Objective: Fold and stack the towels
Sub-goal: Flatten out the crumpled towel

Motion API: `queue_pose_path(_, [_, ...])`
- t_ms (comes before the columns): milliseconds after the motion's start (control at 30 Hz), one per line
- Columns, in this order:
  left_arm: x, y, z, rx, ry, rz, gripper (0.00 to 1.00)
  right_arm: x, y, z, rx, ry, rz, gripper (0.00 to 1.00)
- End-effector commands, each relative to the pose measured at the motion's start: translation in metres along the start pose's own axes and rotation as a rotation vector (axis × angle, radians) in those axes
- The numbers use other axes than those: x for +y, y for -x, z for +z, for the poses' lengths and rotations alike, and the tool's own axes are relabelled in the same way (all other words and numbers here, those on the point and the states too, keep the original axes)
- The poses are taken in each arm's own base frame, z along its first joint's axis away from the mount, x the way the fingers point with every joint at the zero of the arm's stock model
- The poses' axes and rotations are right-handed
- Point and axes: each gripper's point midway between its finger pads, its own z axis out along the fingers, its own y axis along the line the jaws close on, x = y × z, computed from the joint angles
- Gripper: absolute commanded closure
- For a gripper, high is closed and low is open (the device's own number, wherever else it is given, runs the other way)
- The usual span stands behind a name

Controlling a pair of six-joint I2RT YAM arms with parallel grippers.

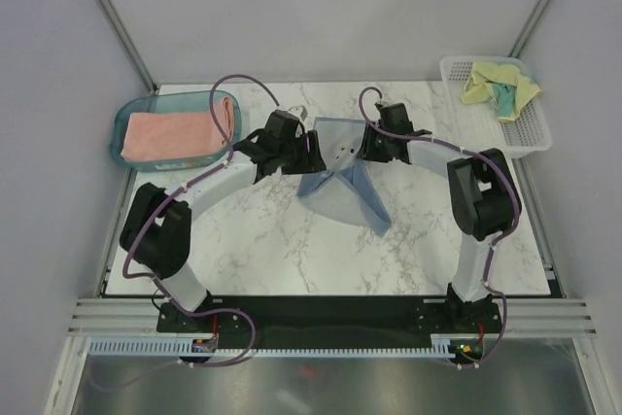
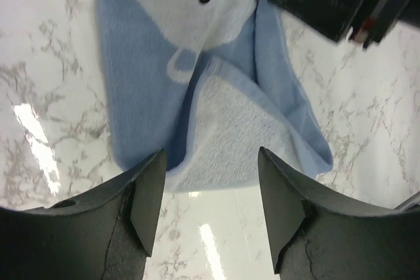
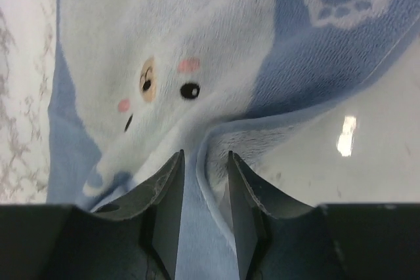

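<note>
Step in hand: folding of the light blue towel [image 1: 340,177], which lies mid-table between your two arms; judged from the layout, this is the second of three.

Left hand [image 2: 209,204]: released. Its fingers stand apart above the towel's left side with nothing between them, bare marble table [image 2: 52,129] beneath.

Right hand [image 3: 205,195]: opening, having just let go of the light blue towel. A ridge of cloth runs up between its narrowly set fingers, just below the printed animal face.

Towel position: centre of the table, far half, half gathered and not flat. One flap trails toward the arm bases.

Orientation: in the top view the broad straight edge faces the far side and the cloth widens toward you, so its long axis runs roughly far-to-near, leaning slightly right.

Other towels: the salmon-pink towel [image 1: 180,133] sits folded in the teal tray [image 1: 123,125] at far left. The pale yellow towel [image 1: 498,85] lies crumpled in the white basket [image 1: 530,133] at far right.

Next move: you need each hand to take a corner, so both hands can spread the cloth flat before folding it.
</note>
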Motion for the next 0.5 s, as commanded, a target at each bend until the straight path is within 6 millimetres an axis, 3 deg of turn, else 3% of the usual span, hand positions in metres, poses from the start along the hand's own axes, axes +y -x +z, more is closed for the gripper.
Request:
queue_pose_path(0, [-0.006, 0.025, 0.004, -0.023, 0.01, 0.152, 0.34, 0.011, -0.017, -0.049, 0.057, 0.008, -0.033, 0.59])
queue_pose_path(100, [-0.025, 0.026, 0.012, 0.008, -0.052, 0.101, 0.32, -0.004, -0.04, -0.082, 0.063, -0.069, 0.057, 0.54])
queue_pose_path(133, [-0.031, 0.024, 0.015, 0.021, -0.074, 0.109, 0.32, 0.003, -0.039, -0.097, 0.042, -0.035, 0.067, 0.54])
queue_pose_path(167, [-0.037, 0.018, 0.024, 0.05, -0.109, 0.157, 0.32, -0.001, -0.057, -0.102, 0.077, -0.023, 0.053, 0.54])
queue_pose_path(233, [-0.053, 0.017, 0.033, 0.051, -0.176, 0.266, 0.32, 0.006, -0.06, -0.121, 0.056, 0.041, -0.046, 0.54])
queue_pose_path(267, [-0.056, 0.013, 0.037, 0.069, -0.219, 0.349, 0.32, -0.001, -0.074, -0.124, 0.071, 0.03, -0.059, 0.55])
queue_pose_path(333, [-0.058, 0.009, 0.047, 0.09, -0.26, 0.426, 0.36, 0.003, -0.075, -0.142, 0.031, 0.061, -0.084, 0.58])
queue_pose_path(400, [-0.056, 0.009, 0.055, 0.094, -0.278, 0.489, 0.36, -0.001, -0.097, -0.147, 0.055, 0.075, -0.088, 0.59])
queue_pose_path(433, [-0.056, 0.008, 0.058, 0.101, -0.282, 0.504, 0.36, 0.009, -0.101, -0.153, 0.034, 0.108, -0.11, 0.59])
queue_pose_path(467, [-0.055, 0.008, 0.06, 0.102, -0.282, 0.518, 0.36, 0.006, -0.119, -0.151, 0.056, 0.097, -0.096, 0.59])
